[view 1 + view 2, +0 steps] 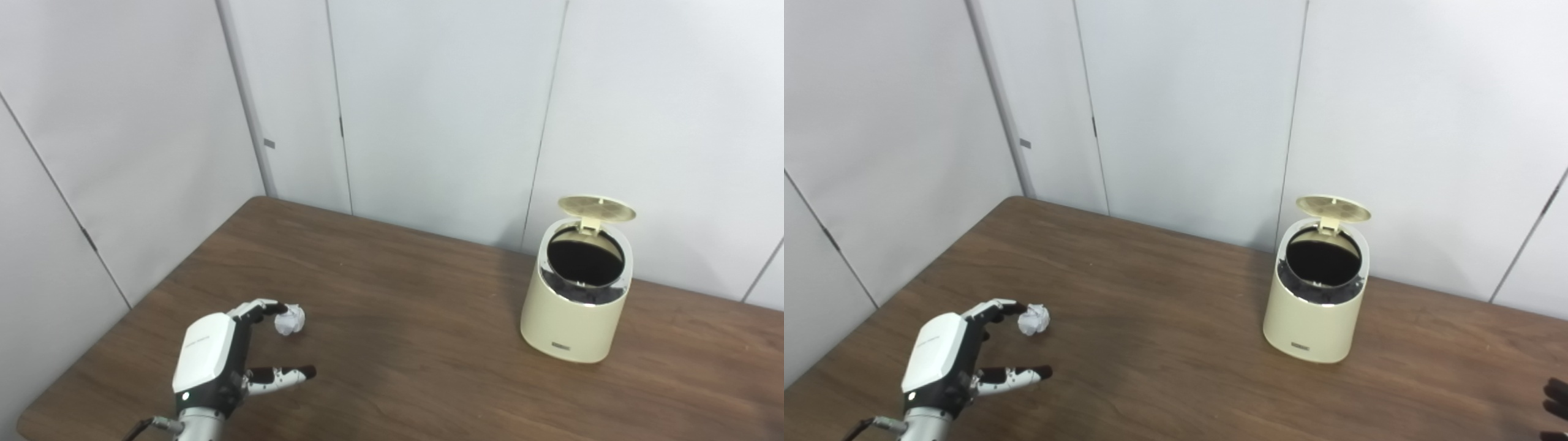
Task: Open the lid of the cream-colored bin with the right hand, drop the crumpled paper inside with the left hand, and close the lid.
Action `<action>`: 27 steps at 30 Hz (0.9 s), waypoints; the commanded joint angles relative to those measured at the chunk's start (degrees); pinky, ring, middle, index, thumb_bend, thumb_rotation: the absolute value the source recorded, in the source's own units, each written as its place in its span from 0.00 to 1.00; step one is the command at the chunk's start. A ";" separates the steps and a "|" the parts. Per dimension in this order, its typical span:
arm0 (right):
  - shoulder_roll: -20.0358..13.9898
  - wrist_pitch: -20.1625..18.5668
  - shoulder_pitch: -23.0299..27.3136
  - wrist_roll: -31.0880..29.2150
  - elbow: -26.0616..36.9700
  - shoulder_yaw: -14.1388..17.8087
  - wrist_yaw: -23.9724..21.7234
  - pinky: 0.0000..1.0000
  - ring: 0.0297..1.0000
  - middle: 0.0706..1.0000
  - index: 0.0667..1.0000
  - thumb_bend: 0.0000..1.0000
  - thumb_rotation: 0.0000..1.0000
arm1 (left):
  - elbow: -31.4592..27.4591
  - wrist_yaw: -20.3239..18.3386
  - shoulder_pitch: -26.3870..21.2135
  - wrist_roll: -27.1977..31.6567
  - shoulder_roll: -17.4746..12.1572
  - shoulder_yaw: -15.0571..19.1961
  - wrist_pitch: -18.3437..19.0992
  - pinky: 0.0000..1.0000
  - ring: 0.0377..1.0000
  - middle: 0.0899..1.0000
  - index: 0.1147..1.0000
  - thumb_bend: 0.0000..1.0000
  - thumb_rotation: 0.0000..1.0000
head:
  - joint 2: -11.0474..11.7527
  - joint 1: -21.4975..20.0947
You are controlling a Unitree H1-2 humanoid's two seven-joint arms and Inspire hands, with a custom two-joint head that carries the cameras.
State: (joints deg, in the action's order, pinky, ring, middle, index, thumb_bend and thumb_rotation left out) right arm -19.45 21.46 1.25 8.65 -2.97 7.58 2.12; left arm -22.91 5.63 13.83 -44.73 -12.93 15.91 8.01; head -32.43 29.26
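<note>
Two hands are in view, one clearly, one barely. Nearest, at the table's point(429, 367) front-left corner, the left hand point(211, 358) reaches in from the bottom edge, its white back uppermost. Its fingers point(260, 309) are spread and curled forward, the thumb point(285, 375) held well apart to the right, so the hand is wide and grips nothing. The fingertips sit just beside the paper point(290, 320), perhaps touching it; the view is too coarse to tell. The crumpled white ball rests on the wood near the left edge, just beyond the fingertips.

At the bottom right edge of the right eye view only a few dark fingertips of the right hand point(1556, 401) show, low over the table's front-right part; whether it is spread or closed cannot be told.

Farther back, toward the rear-right of the table and well apart from the paper, stands the bin point(572, 306), upright. Its lid point(597, 209) is swung up on the rear hinge, showing the dark inside.
</note>
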 commanded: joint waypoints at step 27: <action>-1.14 1.45 3.02 -2.30 -2.36 1.48 -0.26 0.53 0.72 0.74 0.73 0.99 0.84 | 4.20 11.21 -6.89 -4.73 -0.95 0.90 5.05 0.55 0.68 0.74 0.72 1.00 0.25 | 1.25 3.50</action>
State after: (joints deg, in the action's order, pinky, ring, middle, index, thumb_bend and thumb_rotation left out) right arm -19.74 20.87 2.83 7.23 -6.25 8.31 1.73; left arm -18.16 15.74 8.48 -48.69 -12.10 16.41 12.77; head -31.11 32.70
